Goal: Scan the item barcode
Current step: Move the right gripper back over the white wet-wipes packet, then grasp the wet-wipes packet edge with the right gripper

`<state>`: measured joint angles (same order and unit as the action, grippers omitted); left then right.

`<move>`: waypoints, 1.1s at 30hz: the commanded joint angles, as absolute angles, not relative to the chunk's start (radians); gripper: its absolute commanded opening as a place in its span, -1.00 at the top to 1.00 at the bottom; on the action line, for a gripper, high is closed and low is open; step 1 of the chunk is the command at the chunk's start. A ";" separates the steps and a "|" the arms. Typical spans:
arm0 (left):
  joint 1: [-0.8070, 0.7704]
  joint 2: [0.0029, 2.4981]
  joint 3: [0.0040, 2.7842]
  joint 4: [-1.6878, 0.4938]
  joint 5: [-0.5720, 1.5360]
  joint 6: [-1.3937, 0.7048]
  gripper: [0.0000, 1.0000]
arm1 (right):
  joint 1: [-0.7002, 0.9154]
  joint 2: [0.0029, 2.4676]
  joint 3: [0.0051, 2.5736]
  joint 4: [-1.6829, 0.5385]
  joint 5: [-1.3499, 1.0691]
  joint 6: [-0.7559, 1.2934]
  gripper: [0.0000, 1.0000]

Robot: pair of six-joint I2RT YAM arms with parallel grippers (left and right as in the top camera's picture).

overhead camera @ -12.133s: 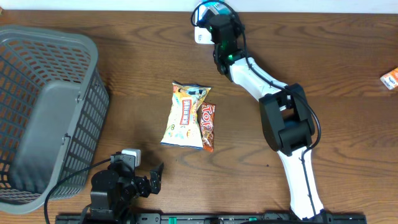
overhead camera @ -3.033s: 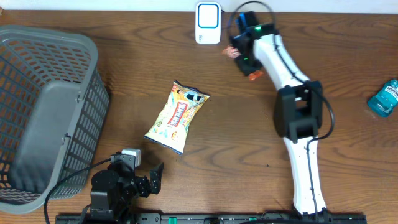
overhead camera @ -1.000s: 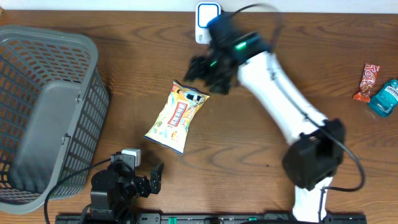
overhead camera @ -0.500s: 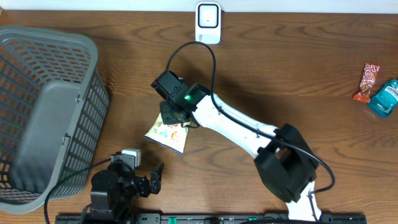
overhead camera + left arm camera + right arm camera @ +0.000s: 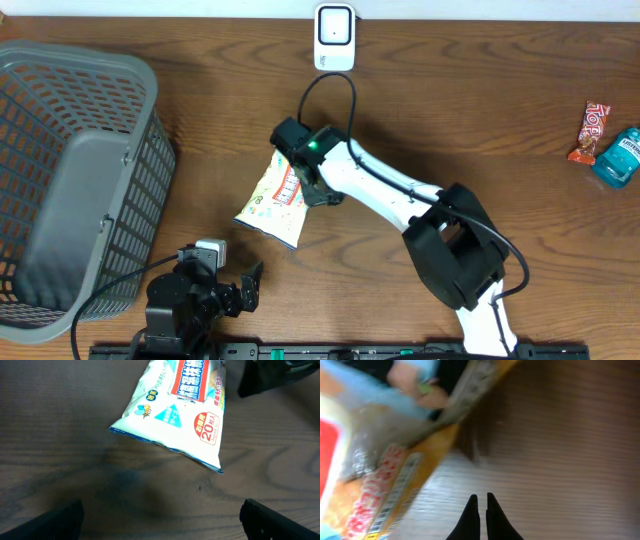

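From overhead, the bag (image 5: pixel 273 192) lies on the bench (image 5: pixel 500 100) near its middle, tilted, with its top end under the right arm (image 5: pixel 380 190), which reaches across from the near edge. That view hides the right tool's fingertips beneath the wrist. The right wrist camera fills this in: the right tool (image 5: pixel 482 510) has its two dark fingers (image 5: pixel 471 515) pressed together with nothing between the tips, over bare wood just beside the bag's orange edge (image 5: pixel 375 460), which is blurred there. The left wrist camera looks at the bag's lower end (image 5: pixel 180 415) and gives the print that the overhead is too small to read: a red label, blue panels, a small bee and a red round mark. It also shows the left tool (image 5: pixel 162 520) spread wide, one finger in each lower corner, holding nothing and well short of the bag. Only the overhead takes in the rest: the white scanner (image 5: pixel 333 37) at the far edge, well apart from the bag, the grey basket (image 5: pixel 150 200) to the left, and a candy bar (image 5: pixel 592 130) beside a blue bottle (image 5: pixel 620 158) at the far right.
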<state>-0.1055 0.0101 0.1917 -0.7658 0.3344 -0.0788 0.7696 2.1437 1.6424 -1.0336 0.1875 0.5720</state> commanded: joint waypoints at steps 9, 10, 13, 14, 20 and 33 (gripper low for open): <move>-0.101 0.004 0.189 -0.810 0.339 -0.077 -1.00 | 0.780 1.895 1.691 -0.838 0.049 0.544 0.69; -0.101 0.004 0.189 -0.810 0.339 -0.077 -1.00 | 0.786 1.910 1.687 -0.807 0.049 0.544 0.68; -0.101 0.004 0.189 -0.810 0.339 -0.077 -1.00 | 0.802 1.979 1.686 -0.758 0.041 0.544 0.77; -0.101 0.004 0.189 -0.810 0.339 -0.077 -1.00 | 0.807 2.008 1.686 -0.742 0.042 0.543 0.81; -0.101 0.004 0.189 -0.810 0.339 -0.077 -1.00 | 0.805 2.152 1.686 -0.694 0.011 0.534 0.98; -0.101 0.004 0.189 -0.810 0.339 -0.077 -1.00 | 0.772 2.205 1.686 -1.031 0.127 0.379 0.98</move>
<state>-0.1055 0.0101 0.1917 -0.7658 0.3344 -0.0788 0.7979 2.1944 1.7008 -0.9779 0.0177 0.4606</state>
